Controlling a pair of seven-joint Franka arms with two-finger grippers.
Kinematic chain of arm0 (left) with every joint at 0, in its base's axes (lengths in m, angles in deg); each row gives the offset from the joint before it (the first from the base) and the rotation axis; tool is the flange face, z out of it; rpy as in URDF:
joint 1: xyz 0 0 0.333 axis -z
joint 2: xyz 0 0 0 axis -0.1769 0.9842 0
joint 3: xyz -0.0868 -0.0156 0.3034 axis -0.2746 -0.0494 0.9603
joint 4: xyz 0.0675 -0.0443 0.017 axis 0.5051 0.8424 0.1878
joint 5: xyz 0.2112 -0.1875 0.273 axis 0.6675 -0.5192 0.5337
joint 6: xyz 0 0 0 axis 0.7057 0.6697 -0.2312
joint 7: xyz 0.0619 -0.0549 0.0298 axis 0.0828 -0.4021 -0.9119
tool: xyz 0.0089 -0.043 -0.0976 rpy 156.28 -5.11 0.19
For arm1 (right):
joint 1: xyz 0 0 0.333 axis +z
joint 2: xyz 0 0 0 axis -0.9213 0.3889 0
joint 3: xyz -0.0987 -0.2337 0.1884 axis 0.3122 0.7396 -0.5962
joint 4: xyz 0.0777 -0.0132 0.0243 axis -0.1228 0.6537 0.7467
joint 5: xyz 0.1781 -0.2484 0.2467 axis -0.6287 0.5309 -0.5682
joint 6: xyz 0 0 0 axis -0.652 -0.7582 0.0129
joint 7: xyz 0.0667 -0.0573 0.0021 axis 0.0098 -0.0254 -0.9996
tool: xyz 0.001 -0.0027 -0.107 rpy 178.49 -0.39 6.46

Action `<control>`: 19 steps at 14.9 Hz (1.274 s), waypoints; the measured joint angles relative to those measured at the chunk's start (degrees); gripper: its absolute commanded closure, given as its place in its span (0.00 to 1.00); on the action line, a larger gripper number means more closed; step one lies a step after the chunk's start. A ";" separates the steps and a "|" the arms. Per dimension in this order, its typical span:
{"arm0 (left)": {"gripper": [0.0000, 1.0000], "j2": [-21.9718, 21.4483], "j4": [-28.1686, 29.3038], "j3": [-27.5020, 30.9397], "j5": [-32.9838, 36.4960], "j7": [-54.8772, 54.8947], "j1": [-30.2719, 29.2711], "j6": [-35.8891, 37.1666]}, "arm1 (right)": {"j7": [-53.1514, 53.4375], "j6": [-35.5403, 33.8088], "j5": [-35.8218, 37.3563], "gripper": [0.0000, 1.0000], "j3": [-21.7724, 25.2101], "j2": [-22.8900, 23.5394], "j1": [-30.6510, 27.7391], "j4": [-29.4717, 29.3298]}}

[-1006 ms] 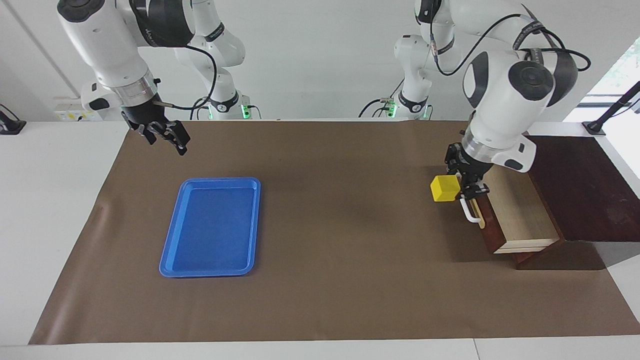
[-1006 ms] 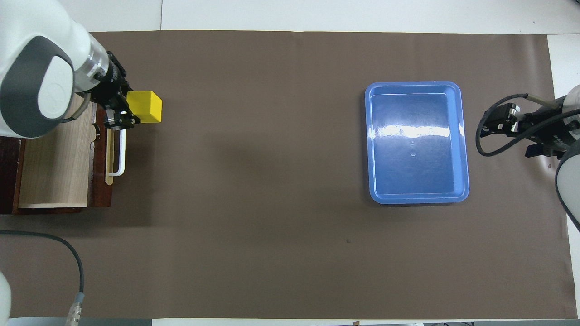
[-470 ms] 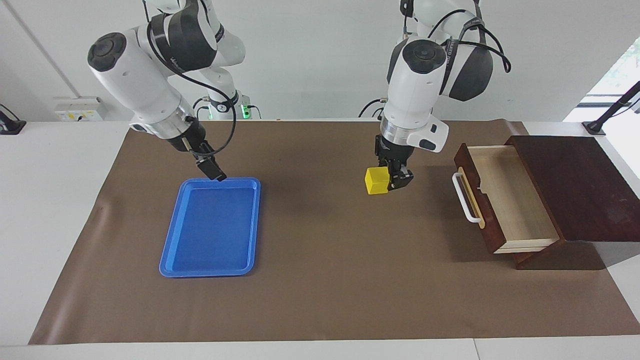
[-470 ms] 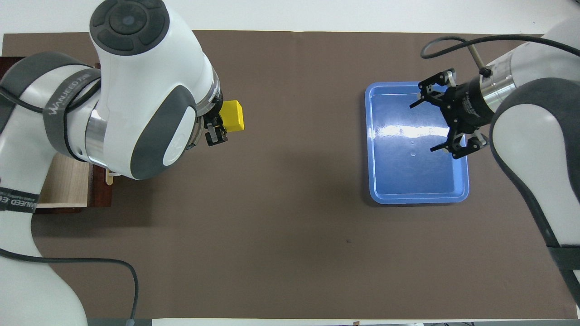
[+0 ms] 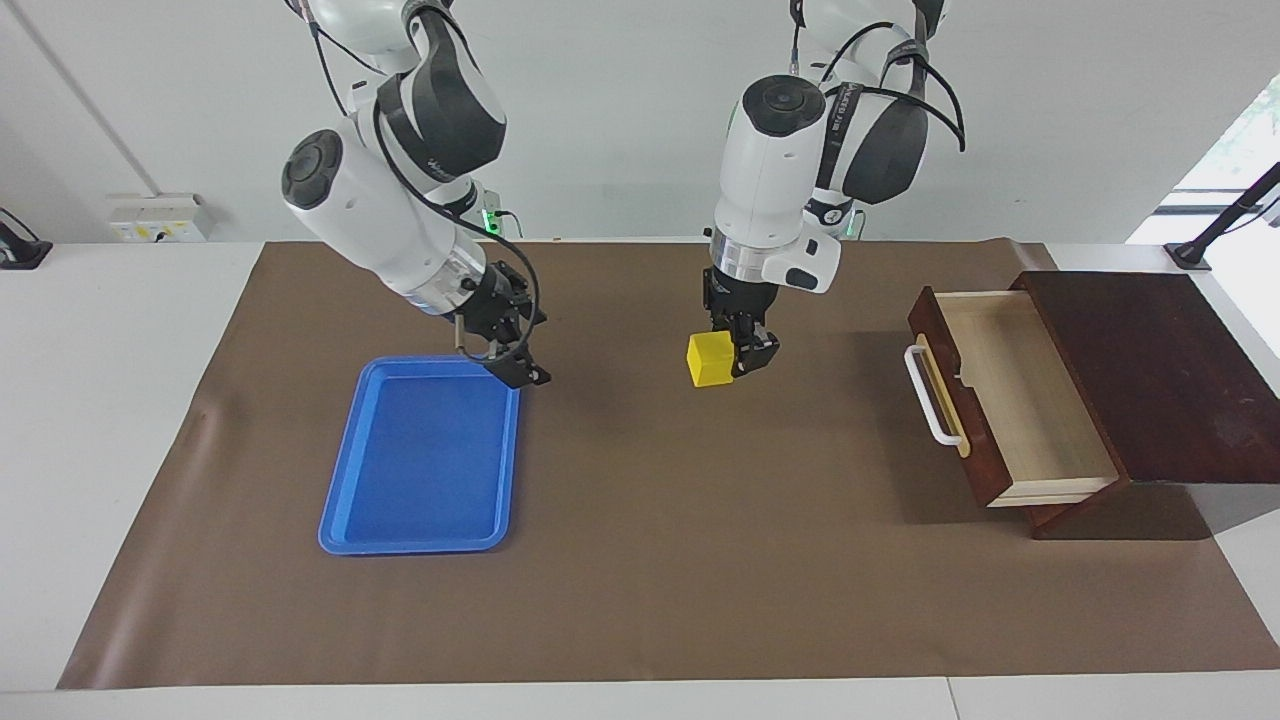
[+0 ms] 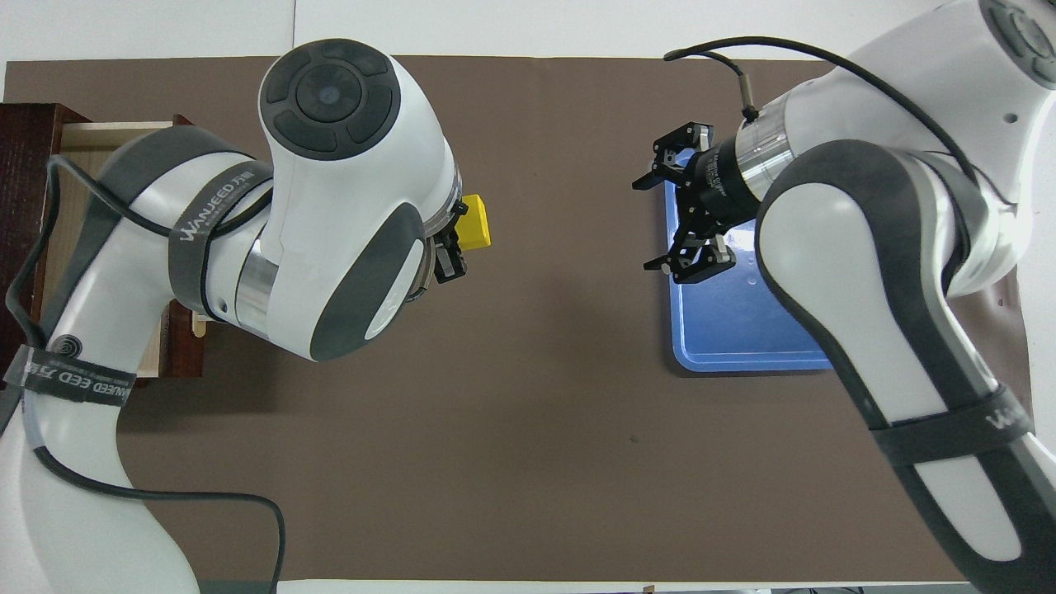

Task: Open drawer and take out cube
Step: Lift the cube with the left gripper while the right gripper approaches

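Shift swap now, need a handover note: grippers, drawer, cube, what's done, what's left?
Left gripper: shut on the small bright yellow cube, in the air over the brown mat mid-table.
Right gripper: open, empty, by the blue plastic tray's edge nearest the drawer.
Dark reddish-brown wooden drawer: pulled open, pale interior empty.
Done: drawer opened, cube out.
Left: set the cube down, probably in the tray.

white wall [image 5: 620,120], window [image 5: 1235,140] – brown table cover [image 5: 640,580]
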 measured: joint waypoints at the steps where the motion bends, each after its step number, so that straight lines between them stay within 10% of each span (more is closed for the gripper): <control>1: 1.00 -0.24 0.45 -0.02 0.00 -0.35 0.22 -0.41 | 0.51 0.96 0.00 0.03 -0.01 0.35 1.44 -0.07; 19: 1.00 -1.55 3.05 0.01 0.00 -2.41 2.24 -3.14 | -3.72 5.51 -6.17 0.03 0.71 6.35 6.30 -4.78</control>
